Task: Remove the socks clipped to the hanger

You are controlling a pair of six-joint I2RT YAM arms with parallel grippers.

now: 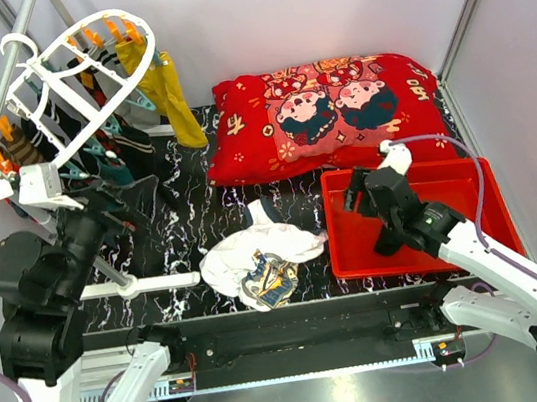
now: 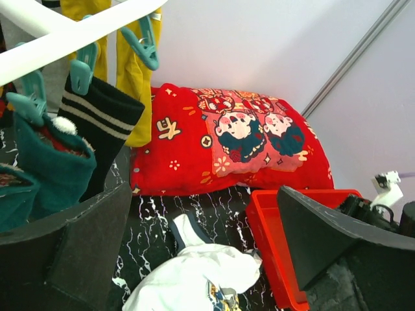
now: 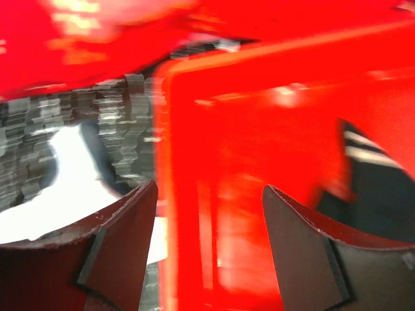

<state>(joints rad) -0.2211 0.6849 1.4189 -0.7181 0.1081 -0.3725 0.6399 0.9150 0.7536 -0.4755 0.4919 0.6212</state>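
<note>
Right gripper (image 3: pixel 209 194) hovering over red bin (image 1: pixel 471 201), jaws parted, gripping nothing; dark striped sock (image 3: pixel 379 168) lying inside, so likely the drop spot. Left gripper (image 2: pixel 204 194) spread wide, empty, facing socks (image 2: pixel 97 123) hanging from hanger (image 1: pixel 78 78), clips (image 2: pixel 146 48) pinching cuffs. Red pillow (image 1: pixel 326 111), white garment (image 1: pixel 256 253) lying nearby, blocking nothing.

No legible text or numbers. Red pillow (image 1: pixel 327 116): yellow character-like marks left and right of its cartoon print, unreadable. White garment (image 1: pixel 256 253) below the pillow: print illegible.
</note>
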